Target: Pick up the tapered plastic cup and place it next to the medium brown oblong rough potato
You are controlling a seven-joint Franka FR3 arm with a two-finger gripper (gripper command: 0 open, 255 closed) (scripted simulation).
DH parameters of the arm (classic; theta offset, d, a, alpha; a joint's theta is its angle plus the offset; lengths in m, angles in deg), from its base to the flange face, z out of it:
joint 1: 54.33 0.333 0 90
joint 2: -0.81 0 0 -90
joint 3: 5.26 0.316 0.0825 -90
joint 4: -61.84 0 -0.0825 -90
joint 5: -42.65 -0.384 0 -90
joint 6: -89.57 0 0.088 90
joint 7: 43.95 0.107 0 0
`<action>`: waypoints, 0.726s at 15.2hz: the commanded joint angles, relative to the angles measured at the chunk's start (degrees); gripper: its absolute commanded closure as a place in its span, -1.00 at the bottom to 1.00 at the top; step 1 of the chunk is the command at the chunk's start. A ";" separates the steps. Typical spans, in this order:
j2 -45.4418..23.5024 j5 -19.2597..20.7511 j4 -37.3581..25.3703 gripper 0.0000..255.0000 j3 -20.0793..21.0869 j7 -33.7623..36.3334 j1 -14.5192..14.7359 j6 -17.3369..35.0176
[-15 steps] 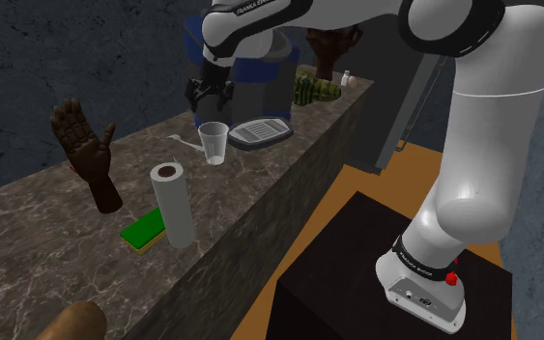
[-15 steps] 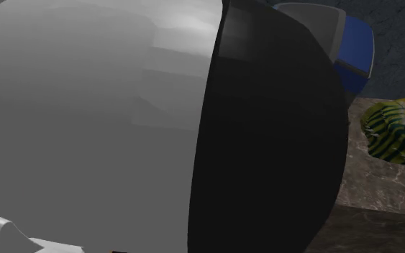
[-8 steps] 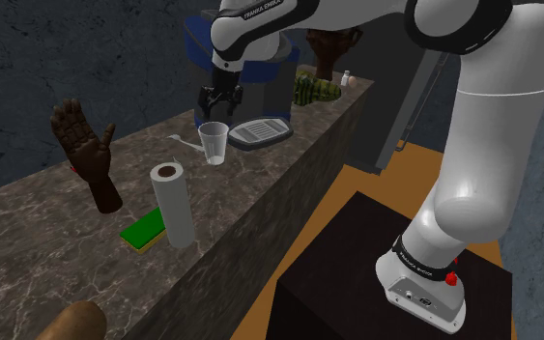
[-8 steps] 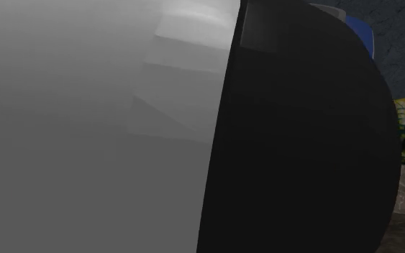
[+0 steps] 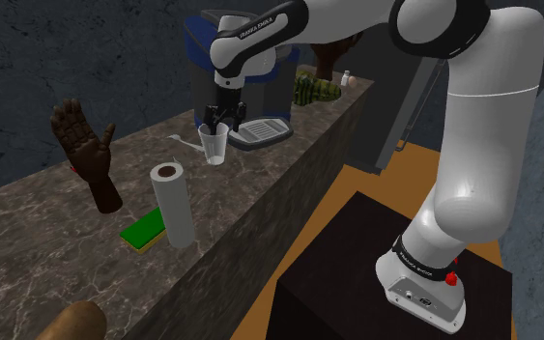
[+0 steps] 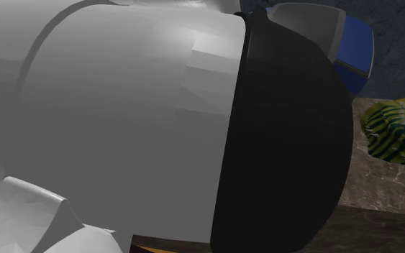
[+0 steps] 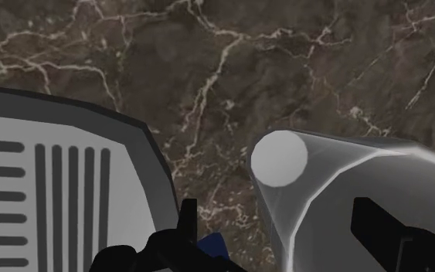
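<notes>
- Nearest, in the lower left corner of the shoulder view, the brown potato (image 5: 71, 324) lies at the near end of the marbled counter (image 5: 28, 251).
- A little farther along stand a green sponge (image 5: 144, 230), an upright paper roll (image 5: 173, 203) and a dark model hand (image 5: 86, 150). All three sit between the potato and the cup.
- Farther still, above the frame's middle, the clear tapered cup (image 5: 214, 143) stands upright on the counter, well apart from the potato.
- The claw (image 5: 218, 123) hangs at the cup's rim, released. In the wrist view its fingers (image 7: 393, 232) stand apart, one outside the cup's wall and the other, it seems, over the mouth.
- The step in hand looks to be the grasp. I would sink the pads well below the rim and close gently, since a thin tapered wall may flex or slip. Then lift straight up before swinging toward the potato, high enough to pass the roll and the model hand.
- The arm (image 5: 472, 145) rises from the stand (image 5: 357, 280) at lower right and bends over toward the upper left, its wrist pointing down at the cup.
- Beyond the cup a grey slotted tray (image 5: 260, 130) lies near it — and a blue machine (image 5: 250, 72) stands behind.
</notes>
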 commanded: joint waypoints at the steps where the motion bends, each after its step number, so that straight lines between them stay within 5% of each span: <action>1: -0.04 0.00 0.03 -1.00 0.00 -0.01 0.00 0.05; 5: -0.03 0.00 0.03 -1.00 0.00 0.00 0.00 0.05; 6: -0.03 0.00 0.03 1.00 0.00 0.00 0.00 0.05; 11: -0.02 0.00 0.04 1.00 0.00 0.00 0.00 0.05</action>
